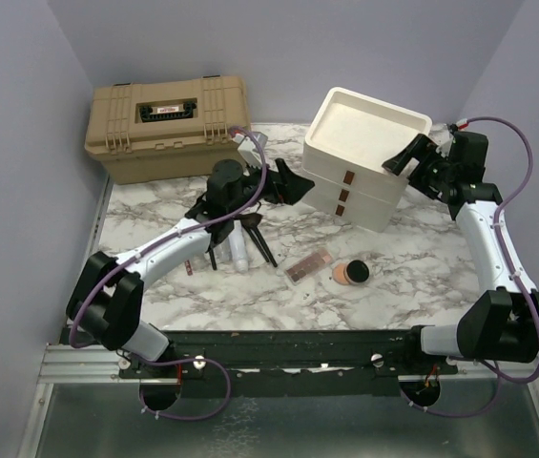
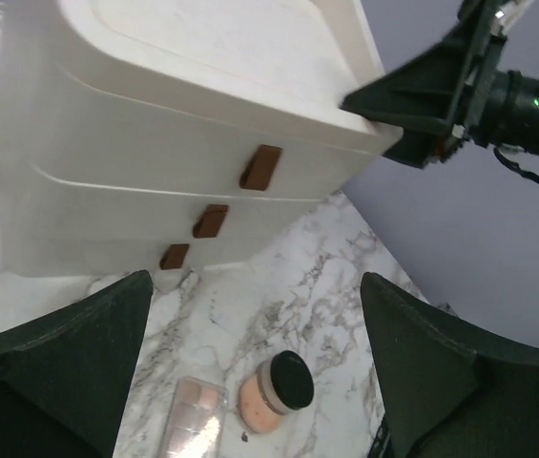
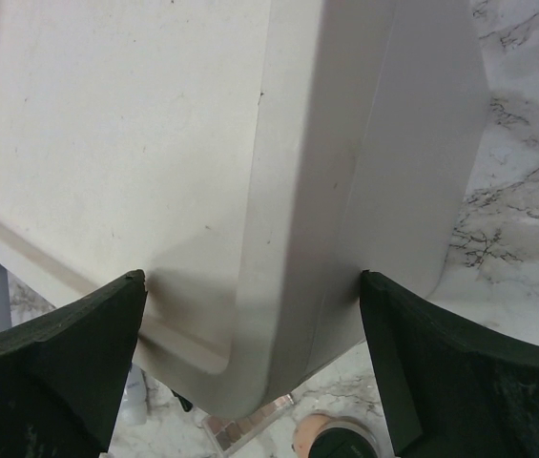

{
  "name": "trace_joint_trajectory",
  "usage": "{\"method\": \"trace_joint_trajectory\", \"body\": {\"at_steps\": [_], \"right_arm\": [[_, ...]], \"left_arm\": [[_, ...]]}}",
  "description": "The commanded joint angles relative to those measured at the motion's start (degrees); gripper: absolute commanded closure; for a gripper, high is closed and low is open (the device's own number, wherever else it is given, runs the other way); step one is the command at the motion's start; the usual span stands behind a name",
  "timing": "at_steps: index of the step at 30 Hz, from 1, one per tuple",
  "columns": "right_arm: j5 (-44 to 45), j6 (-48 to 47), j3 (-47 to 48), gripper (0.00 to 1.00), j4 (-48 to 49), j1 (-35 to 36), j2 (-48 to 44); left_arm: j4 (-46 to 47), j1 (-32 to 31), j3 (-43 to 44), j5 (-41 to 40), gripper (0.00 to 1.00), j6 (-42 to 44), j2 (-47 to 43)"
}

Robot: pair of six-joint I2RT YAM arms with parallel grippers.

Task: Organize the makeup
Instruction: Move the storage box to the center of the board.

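Makeup lies near the outstretched left claw (jaws wide).

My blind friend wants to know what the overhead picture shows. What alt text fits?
Two robot arms reach over a marble table toward a cream drawer unit, the left gripper open before its front, the right gripper open at its top corner. Nearby lie brushes, a pink palette and a round compact; a tan toolbox sits at the back left.

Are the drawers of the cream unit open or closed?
Closed: in the left wrist view the drawer unit shows three fronts lying flush with its body, and only the brown handles stick out.
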Motion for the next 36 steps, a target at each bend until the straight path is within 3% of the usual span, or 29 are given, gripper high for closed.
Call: {"method": "trace_joint_trajectory", "body": {"at_steps": [1,9,17,21,25,31,36], "right_arm": [[-8.7,-0.2,-2.6,0.09,-5.3,1.5,0.7],[-13.3,0.2,-3.8,0.11,-3.4,2.1,-1.2],[-14.9,-1.1,-5.1,0.13,-2.7,2.9,-0.2],[-12.5,-1.6,-3.9,0.13,-4.0,2.9,1.6],[-12.8,-2.0,-3.3,0.13,-4.1,2.9,2.5],[-12.8,-2.8,-3.3,0.13,-3.8,2.9,3.2],[-11.5,-4.2,-3.0,0.13,-5.4,2.9,3.5]], "left_arm": [[3.2,-4.9,0.6,-1.0,0.12,2.0,2.7],[2.9,-10.6,5.8,-4.7,0.26,1.1,11.0],[3.0,-11.5,8.1,-11.2,0.29,2.6,13.5],[3.0,-11.5,11.5,-12.8,0.39,3.3,16.6],[3.0,-11.5,13.1,-14.5,0.42,4.9,19.1],[1.7,-11.4,17.9,-12.6,0.55,8.9,23.6],[-0.1,-11.2,22.8,-11.8,0.74,10.8,25.8]]}}
